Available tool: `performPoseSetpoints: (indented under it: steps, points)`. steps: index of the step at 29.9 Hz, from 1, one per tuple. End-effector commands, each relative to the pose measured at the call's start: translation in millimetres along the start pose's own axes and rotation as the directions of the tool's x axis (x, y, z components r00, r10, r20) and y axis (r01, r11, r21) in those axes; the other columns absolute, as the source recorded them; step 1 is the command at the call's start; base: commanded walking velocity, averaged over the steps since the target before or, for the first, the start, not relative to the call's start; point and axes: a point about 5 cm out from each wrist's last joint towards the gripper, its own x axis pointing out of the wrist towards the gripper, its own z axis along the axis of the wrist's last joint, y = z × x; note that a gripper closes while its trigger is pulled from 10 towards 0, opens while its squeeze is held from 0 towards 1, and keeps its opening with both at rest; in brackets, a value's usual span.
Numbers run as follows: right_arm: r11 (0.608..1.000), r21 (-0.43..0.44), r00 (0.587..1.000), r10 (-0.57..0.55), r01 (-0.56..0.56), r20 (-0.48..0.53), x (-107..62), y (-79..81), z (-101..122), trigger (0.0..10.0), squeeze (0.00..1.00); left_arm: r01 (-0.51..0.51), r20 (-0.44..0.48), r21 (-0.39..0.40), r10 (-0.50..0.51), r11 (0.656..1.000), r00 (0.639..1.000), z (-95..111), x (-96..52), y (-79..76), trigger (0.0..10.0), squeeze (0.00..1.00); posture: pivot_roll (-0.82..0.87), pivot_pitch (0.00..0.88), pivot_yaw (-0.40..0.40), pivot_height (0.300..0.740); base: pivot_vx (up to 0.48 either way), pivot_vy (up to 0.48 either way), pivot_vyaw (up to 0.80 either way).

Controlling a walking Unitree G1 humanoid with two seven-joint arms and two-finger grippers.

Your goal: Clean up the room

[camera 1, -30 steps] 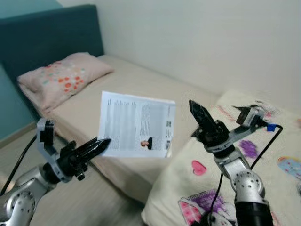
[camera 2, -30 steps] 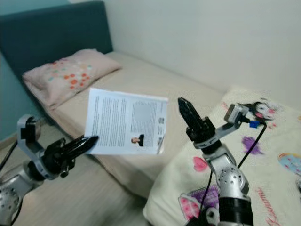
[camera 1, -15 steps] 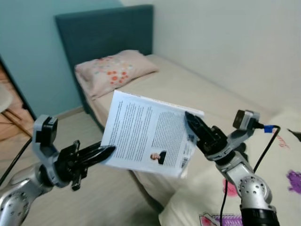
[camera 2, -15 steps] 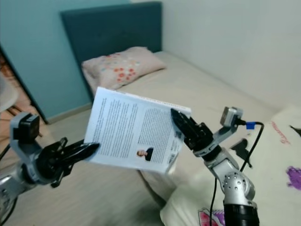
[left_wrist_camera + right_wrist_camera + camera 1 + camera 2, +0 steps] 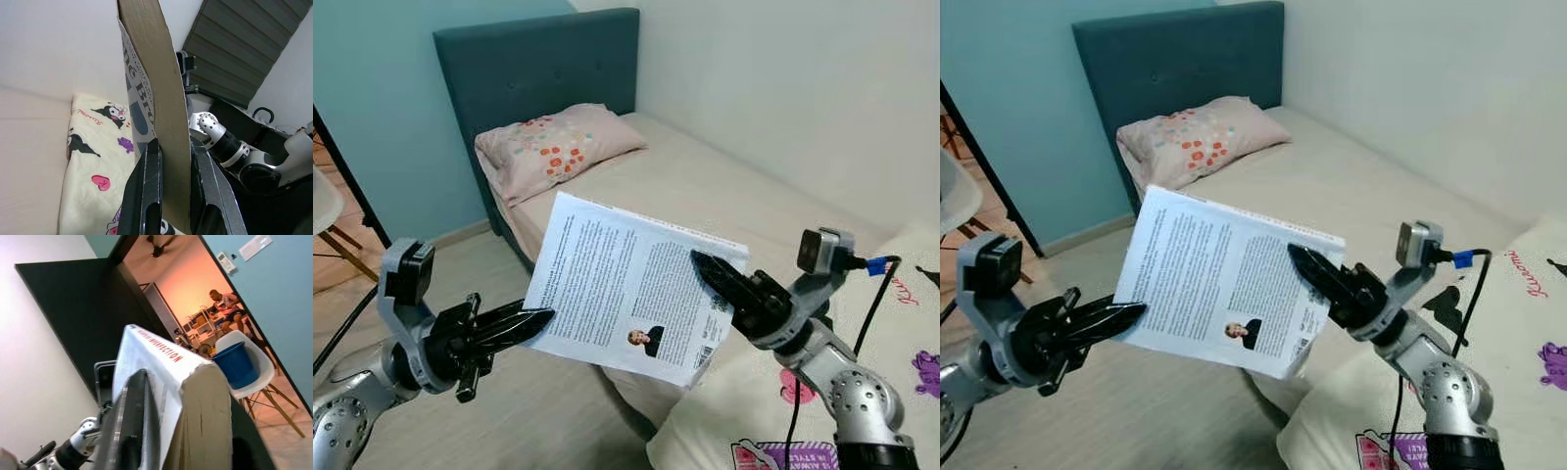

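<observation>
A white paperback book [image 5: 631, 291], its back cover full of print with a small portrait, hangs in the air in front of me above the bed's edge. My left gripper [image 5: 530, 320] is shut on the book's lower left corner. My right gripper [image 5: 703, 264] is still open around its right edge, the fingers lying over the cover. In the left wrist view the book's page edge [image 5: 168, 122] stands between the two black fingers [image 5: 146, 196]. The right wrist view has the book's spine [image 5: 166, 362] beside a black finger [image 5: 129, 431].
A bed [image 5: 734, 191] with a beige sheet, a flowered pink pillow [image 5: 553, 145] and a teal headboard [image 5: 533, 59] lies ahead. A cartoon-print blanket [image 5: 901, 323] covers the bed at right. A white chair [image 5: 321, 208] stands at far left on the wood floor [image 5: 529, 421].
My right gripper, apart from the book a second ago, has come around its right edge but not yet shut on it. The camera has turned left, bringing headboard, teal wall and chair into view.
</observation>
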Motion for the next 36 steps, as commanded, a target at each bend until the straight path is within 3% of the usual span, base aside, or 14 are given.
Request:
performPoseSetpoints:
  steps: [1, 7, 8, 10, 15, 16, 17, 27, 30, 31, 32, 33, 34, 36]
  points:
    - [1.000, 0.015, 1.000, 0.019, -0.019, -0.022, 1.7, 3.0, -3.8, 0.0, 0.00, 0.027, 0.004, 0.009, -0.027, 1.000, 1.000, 0.9, 4.5, 0.4, 10.0, 0.00, -0.08, 0.013, -0.058, 0.736, 0.000, 0.000, 0.00]
    - [0.997, 0.058, 0.989, 0.063, -0.055, -0.137, -2.5, 10.8, -16.4, 0.0, 0.00, 0.021, -0.005, -0.003, -0.021, 1.000, 1.000, -0.8, 3.7, 4.3, 10.0, 0.00, -0.08, 0.018, -0.059, 0.736, 0.000, 0.000, 0.00]
    - [0.995, 0.078, 0.963, 0.074, -0.055, -0.261, -7.9, 12.8, -29.2, 0.0, 0.00, 0.034, -0.028, -0.007, -0.034, 0.999, 0.999, -0.2, 2.7, 5.5, 10.0, 0.00, -0.08, 0.019, -0.060, 0.736, 0.000, 0.000, 0.00]
    - [0.995, 0.086, 0.945, 0.075, -0.050, -0.319, -11.3, 13.1, -34.1, 0.0, 0.00, 0.043, -0.049, -0.011, -0.044, 0.999, 0.998, -0.2, 2.2, 6.1, 10.0, 0.00, -0.08, 0.019, -0.060, 0.736, 0.000, 0.000, 0.00]
    - [0.996, 0.079, 0.932, 0.066, -0.040, -0.356, -14.3, 10.9, -34.3, 0.0, 0.00, 0.045, -0.064, -0.018, -0.046, 0.999, 0.997, -0.3, 2.3, 8.5, 10.0, 0.00, -0.08, 0.020, -0.059, 0.736, 0.000, 0.000, 0.00]
    - [0.997, 0.066, 0.933, 0.049, -0.027, -0.357, -14.7, 8.0, -33.1, 0.0, 0.00, 0.008, -0.058, -0.015, -0.009, 1.000, 0.998, -0.5, 4.1, 14.0, 10.0, 0.67, -0.08, 0.021, -0.058, 0.736, 0.000, 0.000, 0.00]
    - [0.999, 0.050, 0.937, 0.031, -0.015, -0.349, -14.1, 5.4, -31.9, 0.0, 0.00, -0.033, -0.038, -0.029, 0.032, 0.999, 0.999, -0.4, 6.2, 19.9, 10.0, 1.00, -0.08, 0.021, -0.056, 0.736, 0.000, 0.000, 0.00]
    - [0.989, -0.051, 0.974, -0.148, 0.142, -0.169, -5.8, -15.4, -24.8, 0.0, 0.00, -0.325, 0.119, -0.060, 0.330, 0.944, 0.936, -7.8, 5.9, 53.3, 10.0, 1.00, -0.08, 0.025, -0.054, 0.736, 0.000, 0.000, 0.00]
    - [0.953, -0.096, 0.951, -0.296, 0.288, -0.089, -8.4, -33.1, -23.2, 0.0, 0.00, -0.541, 0.129, -0.156, 0.561, 0.826, 0.818, -26.7, -13.4, 76.6, 10.0, 1.00, -0.07, 0.027, -0.055, 0.736, 0.000, 0.000, 0.00]
    - [0.919, -0.106, 0.919, -0.388, 0.381, -0.066, -12.8, -43.9, -23.9, 0.0, 0.00, -0.629, 0.120, -0.185, 0.653, 0.755, 0.748, -35.7, -24.7, 84.7, 10.0, 1.00, -0.07, 0.025, -0.055, 0.736, 0.000, 0.000, 0.00]
    - [0.919, -0.106, 0.919, -0.388, 0.381, -0.066, -12.8, -43.9, -23.9, 0.0, 0.00, -0.629, 0.120, -0.185, 0.653, 0.755, 0.748, -35.7, -24.7, 84.7, 10.0, 1.00, -0.07, 0.025, -0.055, 0.736, 0.000, 0.000, 0.00]
    - [0.846, -0.122, 0.847, -0.528, 0.519, -0.063, -22.1, -59.3, -28.0, 0.0, 0.00, -0.723, 0.097, -0.220, 0.752, 0.655, 0.652, -47.9, -40.2, 92.5, 10.0, 1.00, -0.07, 0.026, -0.057, 0.736, 0.000, 0.000, 0.00]
    - [0.771, -0.150, 0.771, -0.633, 0.619, -0.071, -32.7, -70.8, -34.0, 0.0, 0.00, -0.839, 0.045, -0.241, 0.869, 0.488, 0.493, -63.2, -61.0, 100.5, 10.0, 1.00, -0.07, 0.024, -0.058, 0.736, 0.000, 0.000, 0.00]
    - [0.771, -0.150, 0.771, -0.633, 0.619, -0.071, -32.7, -70.8, -34.0, 0.0, 0.00, -0.839, 0.045, -0.241, 0.869, 0.488, 0.493, -63.2, -61.0, 100.5, 10.0, 1.00, -0.07, 0.024, -0.058, 0.736, 0.000, 0.000, 0.00]
